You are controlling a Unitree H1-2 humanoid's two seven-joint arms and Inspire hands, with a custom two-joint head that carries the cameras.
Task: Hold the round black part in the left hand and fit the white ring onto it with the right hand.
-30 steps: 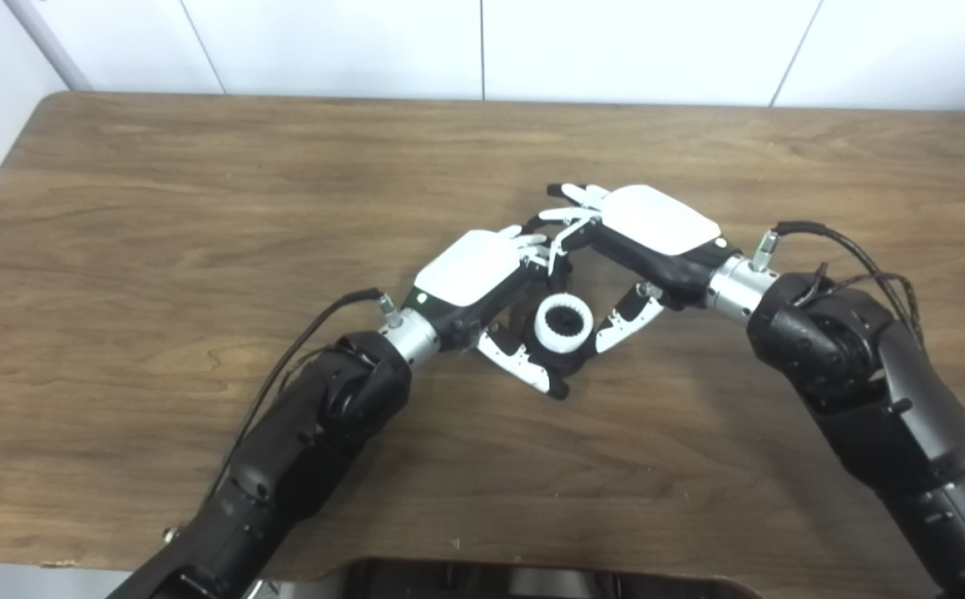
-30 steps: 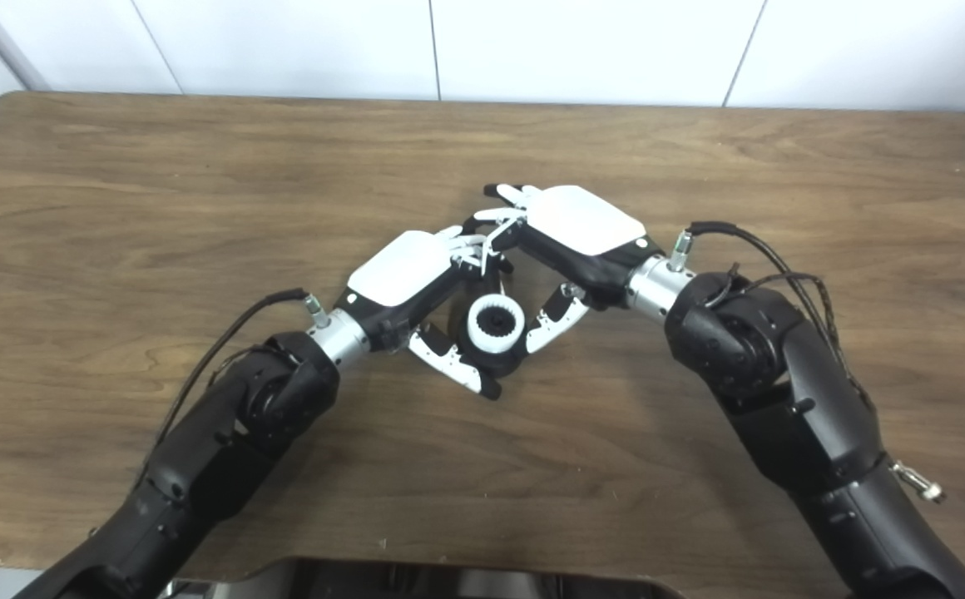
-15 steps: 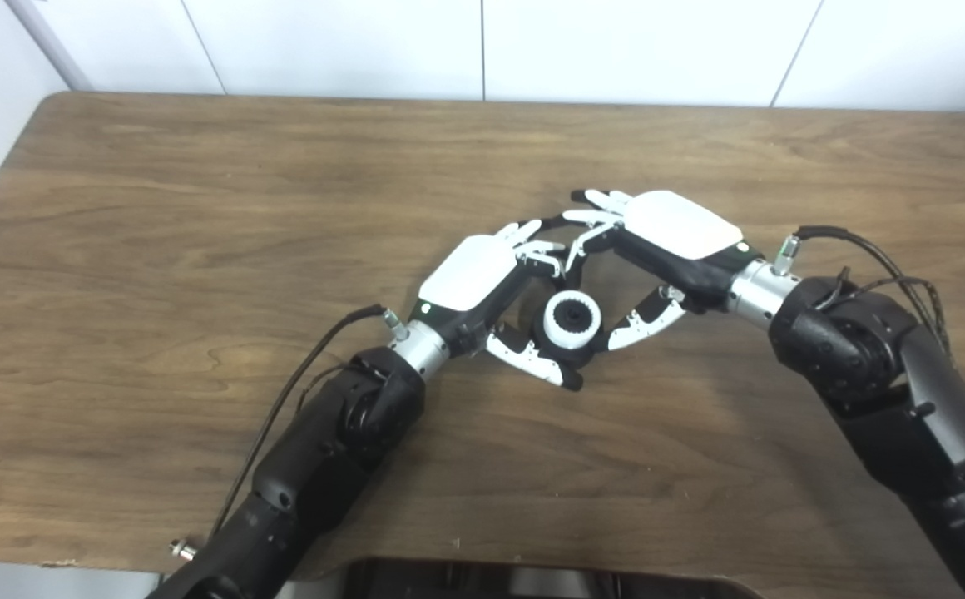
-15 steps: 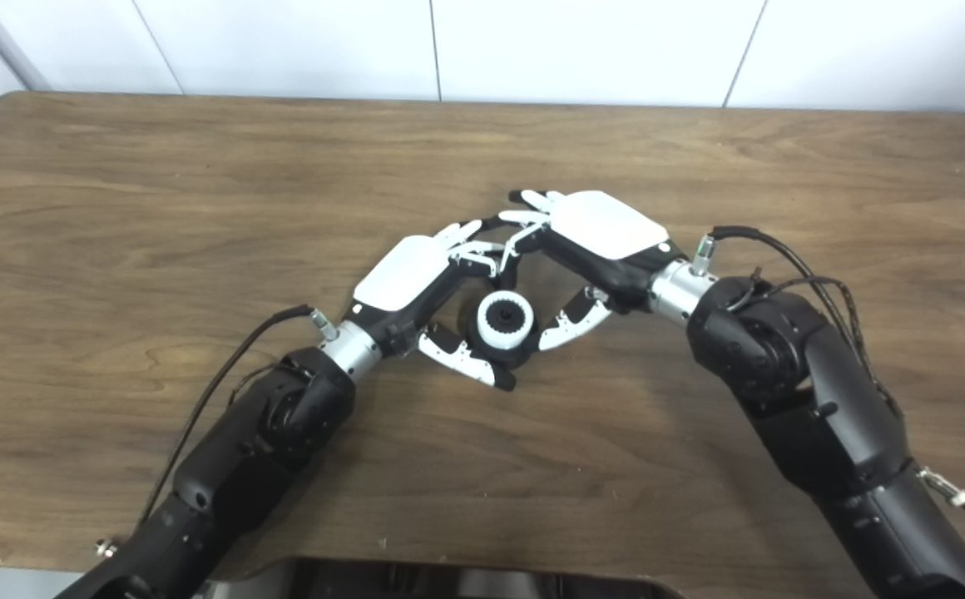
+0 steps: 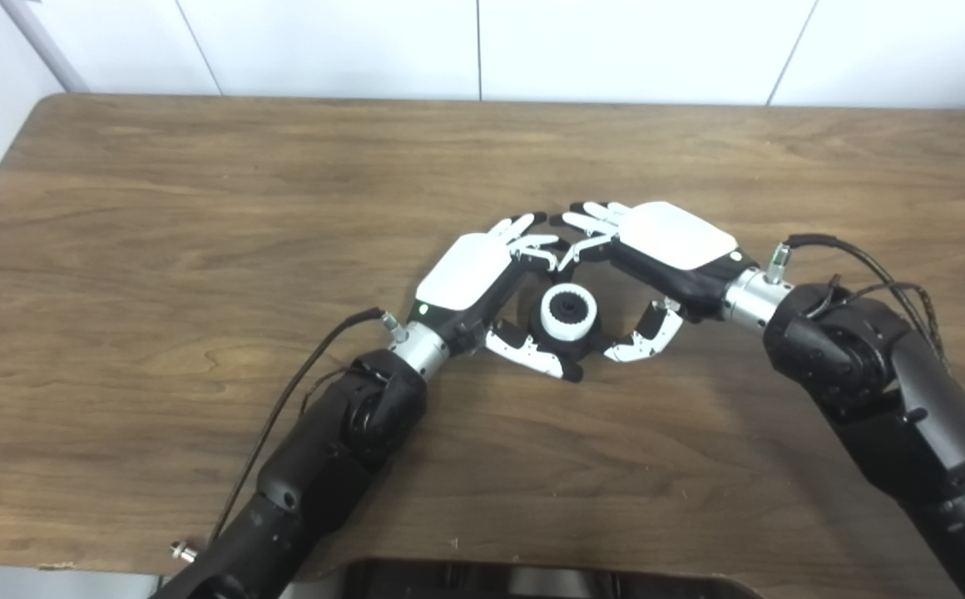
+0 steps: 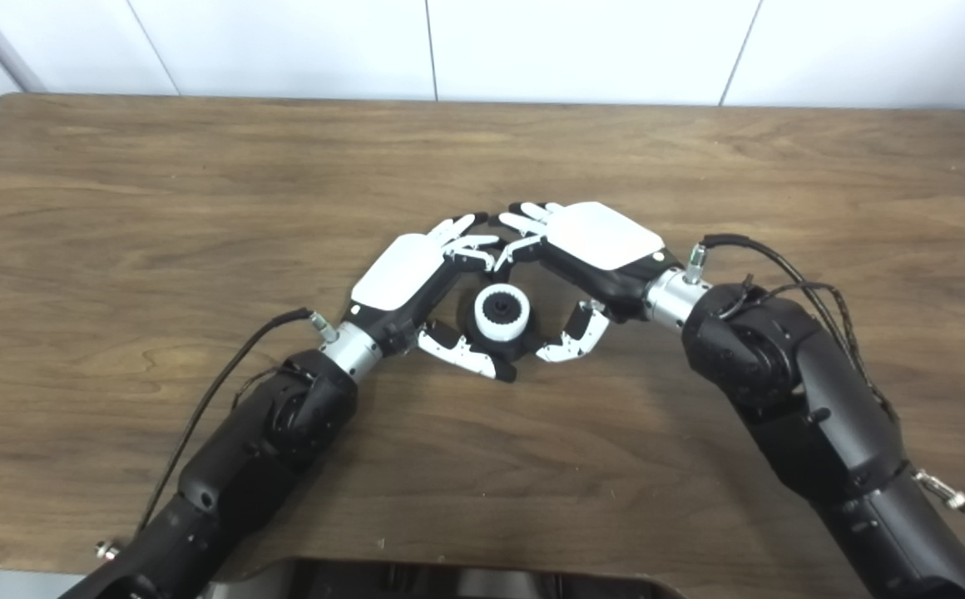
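A: White ring [image 5: 568,311] — where?

B: Mid-table, seated on the round black part [image 5: 569,309]; black shows through its centre hole and around its base. The pair sits between the two hands, over the wooden table [image 5: 200,208].

A: Left hand [image 5: 482,287]?

B: Curled around the part from the left. Thumb lies under its near side, touching the black base; fingers [image 5: 532,245] arch over the far side. It grips the round black part.

A: Right hand [image 5: 665,249]?

B: Comes in from the right, palm down. Its fingers [image 5: 586,225] meet the left hand's fingertips above the ring. Thumb [image 5: 645,341] tip reaches the part's near right side, no gap showing. Fingers spread, nothing held.

A: Surroundings?

B: White panelled wall [image 5: 616,42] beyond the far table edge. Black cables [image 5: 299,366] run along both forearms.
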